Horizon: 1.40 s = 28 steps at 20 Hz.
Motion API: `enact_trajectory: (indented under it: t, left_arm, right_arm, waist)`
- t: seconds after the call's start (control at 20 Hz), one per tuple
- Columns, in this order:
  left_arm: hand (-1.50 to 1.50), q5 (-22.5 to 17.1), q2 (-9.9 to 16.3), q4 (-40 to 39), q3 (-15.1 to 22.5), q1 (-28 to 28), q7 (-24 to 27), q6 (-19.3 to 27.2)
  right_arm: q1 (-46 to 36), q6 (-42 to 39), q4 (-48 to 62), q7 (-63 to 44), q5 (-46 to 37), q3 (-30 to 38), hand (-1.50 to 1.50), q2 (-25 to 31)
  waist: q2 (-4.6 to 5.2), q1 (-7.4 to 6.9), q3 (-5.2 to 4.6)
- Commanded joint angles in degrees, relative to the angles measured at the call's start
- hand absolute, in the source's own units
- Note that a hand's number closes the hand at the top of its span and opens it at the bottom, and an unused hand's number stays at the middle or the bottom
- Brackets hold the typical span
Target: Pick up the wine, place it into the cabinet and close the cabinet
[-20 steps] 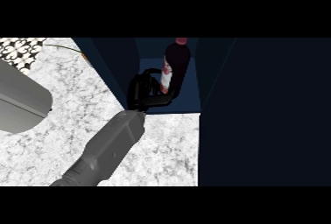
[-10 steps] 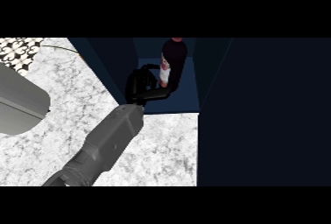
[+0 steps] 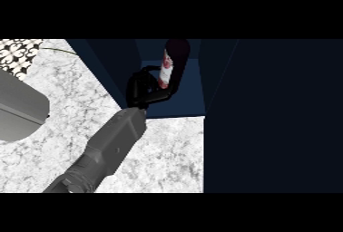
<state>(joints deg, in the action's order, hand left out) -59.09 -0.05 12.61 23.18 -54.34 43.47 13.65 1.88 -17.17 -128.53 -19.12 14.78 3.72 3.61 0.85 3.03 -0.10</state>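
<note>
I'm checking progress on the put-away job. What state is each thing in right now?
Wine bottle: upright inside the cabinet, held.
Cabinet: open, door not yet closed.
Hand: curled round the wine bottle, reaching into the cabinet from the counter side.
Grey object at the left edge: lying on the counter, untouched.

Quick count of what's in the shot: one wine bottle [image 3: 173,63], dark with a pale label, one cabinet [image 3: 167,86] with a blue inside, and one black hand [image 3: 146,88] on one grey forearm [image 3: 107,149]. One marble counter [image 3: 167,158] under it all, one grey rounded thing [image 3: 20,108] at the left edge, and one black-and-white patterned patch [image 3: 20,52] in the top left corner
</note>
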Motion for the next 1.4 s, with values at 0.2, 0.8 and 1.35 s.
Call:
enact_trajectory:
  t: [0.2, 0.8, 1.35]
  left_arm:
    - [-1.5, -0.1, 0.0, -3.0, -3.5, -2.1, 6.7, 1.0]
    - [-1.5, 3.9, 2.3, 6.6, 0.3, 5.7, 10.2, -1.0]
    - [-1.5, 10.5, 7.2, 41.5, 11.3, 20.9, -3.5, 8.6]
  right_arm:
    - [0.5, -0.4, 0.2, 1.3, -0.6, 0.8, -1.5, 0.3]
    - [2.2, 2.1, -2.3, 0.4, -6.9, -4.9, -1.5, -2.9]
    - [3.9, 0.0, -3.5, 0.5, -2.9, -1.2, -1.5, -0.7]
  waist:
    - [-0.06, -0.67, 0.02]
    - [-1.03, -3.23, 0.07]
    - [-1.61, -4.69, 0.16]
